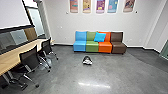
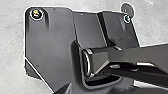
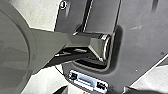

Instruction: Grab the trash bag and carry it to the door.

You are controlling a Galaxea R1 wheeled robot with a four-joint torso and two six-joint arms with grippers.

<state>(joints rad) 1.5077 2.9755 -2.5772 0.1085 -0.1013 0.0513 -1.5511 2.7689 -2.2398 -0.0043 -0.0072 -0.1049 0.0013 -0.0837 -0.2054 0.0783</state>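
1. Cannot tell the state of the left tool or the right tool, be it released, clenched or grasping.

2. Pictured from the left wrist, looking onto the robot's dark plate (image 2: 57, 32) and jointed bar (image 2: 130, 57); repeated from the right wrist, at another angle.

3. Shows the trash bag (image 1: 87, 60) in the head view as a small, dark-and-pale bundle, lying on the grey floor (image 1: 117, 75), in front of the sofa and apart from it.

4. Backed against the far wall (image 1: 60, 25), forming a sofa (image 1: 92, 47) of four joined seats: blue, green, orange and brown, from left to right.

5. Topped by a bright blue cushion (image 1: 99, 37), tilted against the green and orange backs.

6. Hung above with a row of five colourful posters (image 1: 100, 5).

7. Lined up at left, with two black office chairs (image 1: 29, 57) beside a long, light-wood tabletop (image 1: 11, 60) and a large white screen (image 1: 13, 13) above.

8. Glimpsed past the screen, beside the far wall, as a tall pale panel (image 1: 36, 22); cannot say whether a door.

9. Edged at far right by a green-tinted panel (image 1: 164, 51); lit nearer the camera by a white reflection (image 1: 94, 85) across the floor.
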